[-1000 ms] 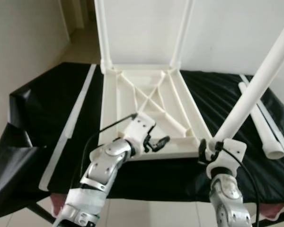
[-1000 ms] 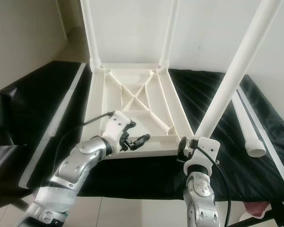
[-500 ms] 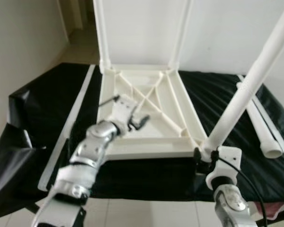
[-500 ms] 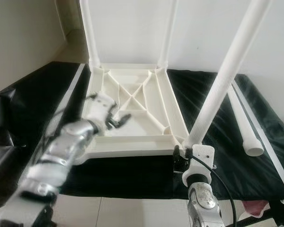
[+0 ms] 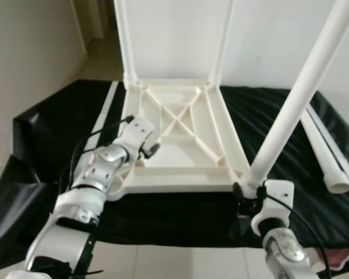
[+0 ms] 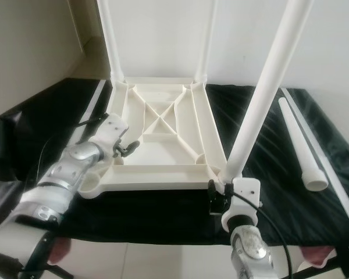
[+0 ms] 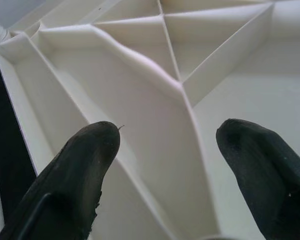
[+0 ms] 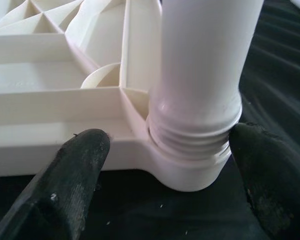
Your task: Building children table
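An upside-down white plastic table top (image 5: 180,179) lies on a black cloth, with two white legs (image 5: 122,40) standing in its far corners. A third leg (image 5: 296,99) rises tilted from the near right corner socket. My right gripper (image 5: 245,193) is at that leg's base. In the right wrist view its fingers (image 8: 85,150) stand open on either side of the threaded end (image 8: 195,135), the right one against it. My left gripper (image 5: 150,149) hovers open over the ribbed underside (image 7: 155,75) by the left rim, holding nothing.
A loose white leg (image 5: 328,160) lies on the cloth at the right. A long white strip (image 5: 104,113) runs along the left of the table top. The near left corner socket (image 5: 113,186) holds nothing. The cloth's front edge drops to a tiled floor.
My left gripper has drawn back from the middle of the underside to the left rim. The third leg now stands more upright in the near right corner, with my right gripper still at its base.
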Controlling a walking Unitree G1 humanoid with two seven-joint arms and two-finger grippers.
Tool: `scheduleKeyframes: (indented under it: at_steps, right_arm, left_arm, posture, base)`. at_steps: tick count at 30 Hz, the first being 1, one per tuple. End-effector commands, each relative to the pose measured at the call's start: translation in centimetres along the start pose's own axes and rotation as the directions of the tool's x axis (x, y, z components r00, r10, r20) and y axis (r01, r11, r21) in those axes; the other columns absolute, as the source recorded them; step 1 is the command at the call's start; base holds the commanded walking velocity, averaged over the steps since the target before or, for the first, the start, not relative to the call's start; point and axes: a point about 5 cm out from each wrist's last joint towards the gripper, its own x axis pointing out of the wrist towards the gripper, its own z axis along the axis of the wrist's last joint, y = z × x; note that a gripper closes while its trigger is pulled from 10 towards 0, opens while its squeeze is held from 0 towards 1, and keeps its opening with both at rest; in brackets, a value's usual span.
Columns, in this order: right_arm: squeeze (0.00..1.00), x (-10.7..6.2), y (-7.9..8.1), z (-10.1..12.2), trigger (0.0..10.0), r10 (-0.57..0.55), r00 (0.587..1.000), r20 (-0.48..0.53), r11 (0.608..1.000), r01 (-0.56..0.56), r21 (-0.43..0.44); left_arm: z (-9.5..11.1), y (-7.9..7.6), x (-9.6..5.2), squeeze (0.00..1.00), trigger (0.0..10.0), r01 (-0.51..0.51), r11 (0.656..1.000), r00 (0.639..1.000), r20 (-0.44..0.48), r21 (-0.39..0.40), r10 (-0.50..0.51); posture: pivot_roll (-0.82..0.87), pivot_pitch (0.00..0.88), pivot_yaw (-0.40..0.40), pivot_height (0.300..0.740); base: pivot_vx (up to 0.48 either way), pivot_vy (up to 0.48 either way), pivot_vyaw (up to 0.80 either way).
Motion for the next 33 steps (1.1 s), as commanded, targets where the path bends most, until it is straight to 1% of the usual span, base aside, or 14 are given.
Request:
scheduleKeyframes:
  at_steps: [1,4,8,13,15,18,20,21,23,25,26,29,32,33]
  right_arm:
    - [0.00,-0.2,0.7,-0.2,10.0,0.053,0.998,-0.013,0.998,-0.053,0.017]
    - [0.00,-0.6,0.5,-0.4,10.0,0.077,0.997,-0.026,0.997,-0.077,0.006]
    - [0.00,-0.8,0.2,-0.5,10.0,0.086,0.996,-0.028,0.996,-0.086,-0.001]
    - [0.00,-1.2,-0.1,-0.1,10.0,0.125,0.992,-0.025,0.992,-0.125,-0.011]
    - [0.00,-1.2,0.1,0.0,10.0,0.146,0.989,-0.025,0.989,-0.146,-0.012]
    - [0.00,-1.4,1.5,0.6,10.0,0.279,0.960,-0.003,0.960,-0.279,-0.015]
    - [0.00,-1.5,1.9,0.7,10.0,0.313,0.950,0.001,0.950,-0.313,-0.011]
    - [0.00,-1.5,1.9,0.7,10.0,0.313,0.950,0.001,0.950,-0.313,-0.011]
    - [0.00,-1.4,2.4,0.9,10.0,0.363,0.932,0.008,0.932,-0.363,-0.013]
    - [0.00,-0.9,2.2,1.3,10.0,0.360,0.933,0.029,0.933,-0.360,-0.004]
    - [0.00,-0.9,2.2,1.3,10.0,0.360,0.933,0.029,0.933,-0.360,-0.004]
    - [0.00,-0.2,1.6,1.9,10.0,0.323,0.945,0.055,0.946,-0.325,0.022]
    - [0.00,0.0,1.5,2.0,10.0,0.317,0.947,0.058,0.948,-0.318,0.019]
    - [0.00,0.2,1.3,2.1,10.0,0.312,0.948,0.062,0.949,-0.313,0.018]
  left_arm:
    - [-0.2,1.6,-0.2,0.00,10.0,-0.238,0.971,0.971,-0.014,0.016,0.239]
    - [-0.6,2.9,-0.5,0.00,10.0,-0.277,0.961,0.960,-0.039,0.010,0.278]
    - [-0.7,3.5,-0.7,0.00,10.0,-0.284,0.959,0.958,-0.048,-0.004,0.284]
    - [-0.7,5.3,-1.3,0.00,10.0,-0.296,0.954,0.954,-0.050,-0.037,0.295]
    - [-0.8,5.6,-1.4,0.00,10.0,-0.304,0.952,0.952,-0.053,-0.037,0.302]
    - [-1.4,6.7,-1.9,0.00,10.0,-0.350,0.937,0.933,-0.091,0.006,0.349]
    - [-1.6,6.9,-2.0,0.00,10.0,-0.362,0.931,0.926,-0.101,0.036,0.364]
    - [-1.6,6.9,-2.0,0.00,10.0,-0.362,0.931,0.926,-0.101,0.036,0.364]
    - [-2.0,6.8,-2.0,0.00,10.0,-0.361,0.928,0.920,-0.124,0.098,0.371]
    - [-2.2,6.2,-1.8,0.00,10.0,-0.308,0.937,0.934,-0.135,0.167,0.331]
    - [-2.2,6.2,-1.8,0.00,10.0,-0.308,0.937,0.934,-0.135,0.167,0.331]
    - [-2.5,5.3,-1.5,0.00,10.0,-0.208,0.954,0.958,-0.150,0.215,0.243]
    - [-2.6,5.1,-1.4,0.00,10.0,-0.182,0.960,0.964,-0.153,0.211,0.217]
    - [-2.7,4.7,-1.4,0.00,10.0,-0.134,0.965,0.972,-0.160,0.228,0.172]
  posture:
    - [-0.02,0.000,0.000,0.740]
    - [-0.02,0.000,0.000,0.740]
    - [-0.02,0.000,-0.001,0.740]
    - [-0.02,0.000,-0.011,0.740]
    - [-0.02,0.000,-0.012,0.740]
    - [-0.03,0.000,-0.015,0.740]
    - [-0.02,0.000,-0.019,0.740]
    - [-0.02,0.000,-0.019,0.740]
    - [-0.02,0.000,-0.019,0.740]
    - [-0.02,0.000,-0.019,0.740]
    - [-0.02,0.000,-0.019,0.740]
    - [-0.03,0.000,-0.020,0.740]
    - [-0.03,0.000,-0.020,0.740]
    - [-0.02,0.000,-0.023,0.740]
  base:
    - [0.000,0.000,0.00]
    - [0.000,0.000,0.00]
    - [0.000,0.000,0.00]
    - [0.000,0.000,0.00]
    - [0.000,0.000,0.00]
    - [0.000,0.000,0.00]
    - [0.000,0.000,0.00]
    - [0.000,0.000,0.00]
    - [0.000,0.000,0.00]
    - [0.000,0.000,0.00]
    - [0.000,0.000,0.00]
    - [0.000,0.000,0.00]
    - [0.000,0.000,0.00]
    - [0.000,0.000,0.00]
